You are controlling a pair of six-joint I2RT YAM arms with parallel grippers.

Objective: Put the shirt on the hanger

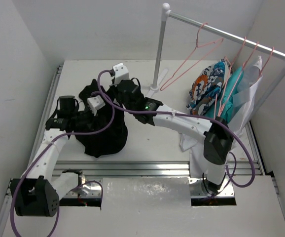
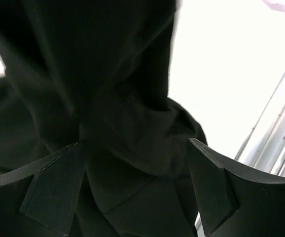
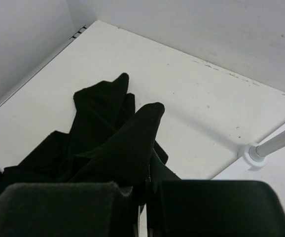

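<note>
The black shirt (image 1: 103,131) hangs bunched and lifted above the table at centre left. My right gripper (image 1: 114,89) is shut on a fold of the shirt (image 3: 118,148), whose points stick up past the fingers (image 3: 216,207). My left gripper (image 1: 99,109) is open. Its two fingers (image 2: 211,187) stand wide apart with dark shirt fabric (image 2: 127,123) filling the space between and beyond them. The bare pink hanger (image 1: 194,55) hangs on the white rail (image 1: 221,29) at the back right, well clear of both grippers.
The white rack's post (image 1: 158,54) stands on the table just right of the shirt, and its foot shows in the right wrist view (image 3: 253,153). An orange-blue garment (image 1: 206,84) and a teal one (image 1: 233,91) hang on other pink hangers. Walls close in at left and back.
</note>
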